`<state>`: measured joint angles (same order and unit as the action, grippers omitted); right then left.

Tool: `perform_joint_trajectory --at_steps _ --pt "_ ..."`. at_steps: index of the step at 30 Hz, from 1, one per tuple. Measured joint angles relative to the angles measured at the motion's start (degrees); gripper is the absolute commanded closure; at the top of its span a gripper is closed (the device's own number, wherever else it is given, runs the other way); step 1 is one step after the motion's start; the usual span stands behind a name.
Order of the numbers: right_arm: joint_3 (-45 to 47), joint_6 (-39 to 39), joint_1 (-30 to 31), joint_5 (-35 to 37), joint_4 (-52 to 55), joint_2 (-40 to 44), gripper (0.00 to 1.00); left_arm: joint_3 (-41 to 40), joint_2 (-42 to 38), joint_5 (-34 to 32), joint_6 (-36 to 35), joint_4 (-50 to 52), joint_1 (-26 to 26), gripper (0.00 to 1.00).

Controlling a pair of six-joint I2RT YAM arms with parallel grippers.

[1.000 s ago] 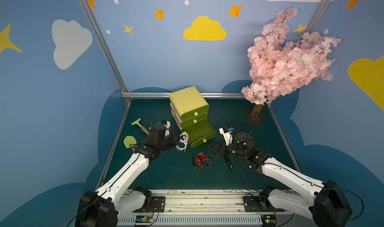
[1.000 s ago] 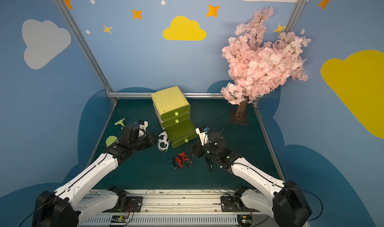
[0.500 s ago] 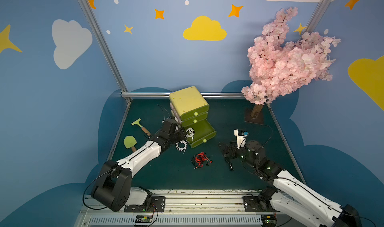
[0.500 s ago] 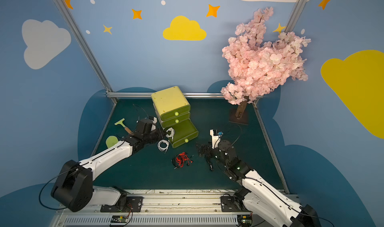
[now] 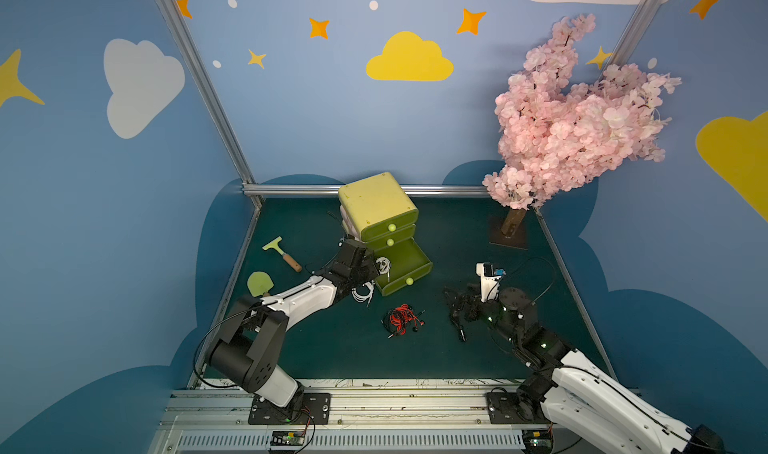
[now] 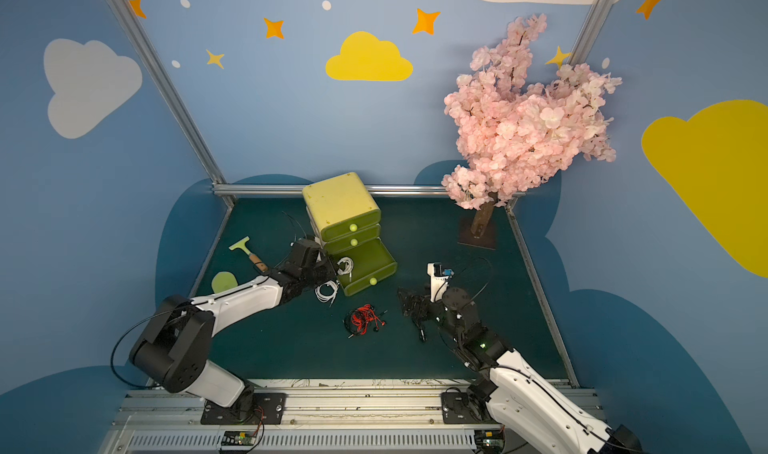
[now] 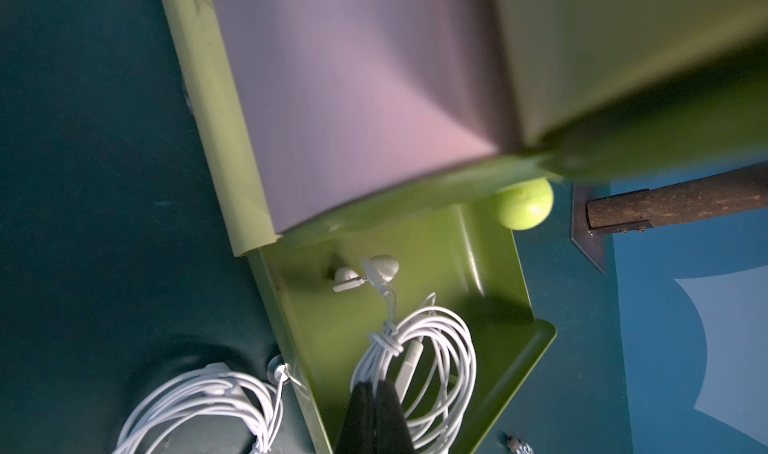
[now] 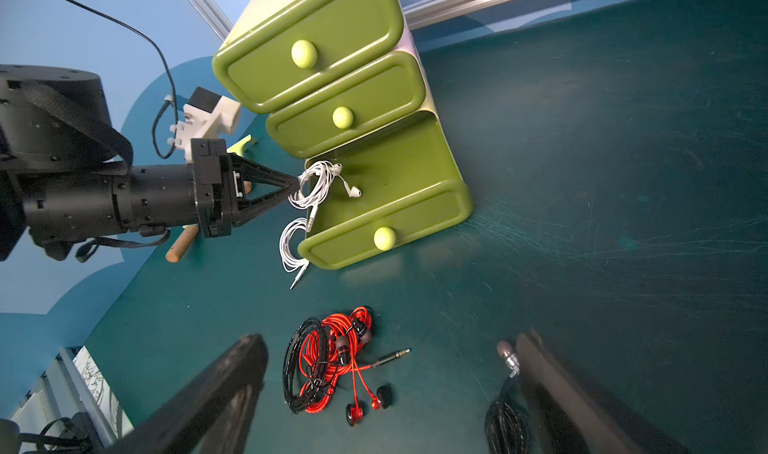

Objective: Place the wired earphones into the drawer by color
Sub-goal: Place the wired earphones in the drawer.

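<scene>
Dangling limp and feather-light, the white earphones are hanging over the open bottom drawer, pinched at their knotted coil by the clenched left pincer, while the right pincer is gaping to the right of the red-and-black earphones.

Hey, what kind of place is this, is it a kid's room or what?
Probably a staged robot test cell dressed like a nursery, not a real room. Blue walls with cloud and star cutouts hang on a bare aluminium frame, two robot arms are bolted to a rail, and a fake blossom tree stands as a prop.
</scene>
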<state>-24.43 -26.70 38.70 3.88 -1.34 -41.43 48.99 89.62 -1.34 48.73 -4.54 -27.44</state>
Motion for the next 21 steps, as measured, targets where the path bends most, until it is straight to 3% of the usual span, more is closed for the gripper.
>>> perform_joint_trajectory --at_steps 21 --pt "0.02 0.2 -0.37 -0.37 -0.04 0.59 0.02 0.0 1.01 -1.25 1.97 -1.51 -0.66 0.76"
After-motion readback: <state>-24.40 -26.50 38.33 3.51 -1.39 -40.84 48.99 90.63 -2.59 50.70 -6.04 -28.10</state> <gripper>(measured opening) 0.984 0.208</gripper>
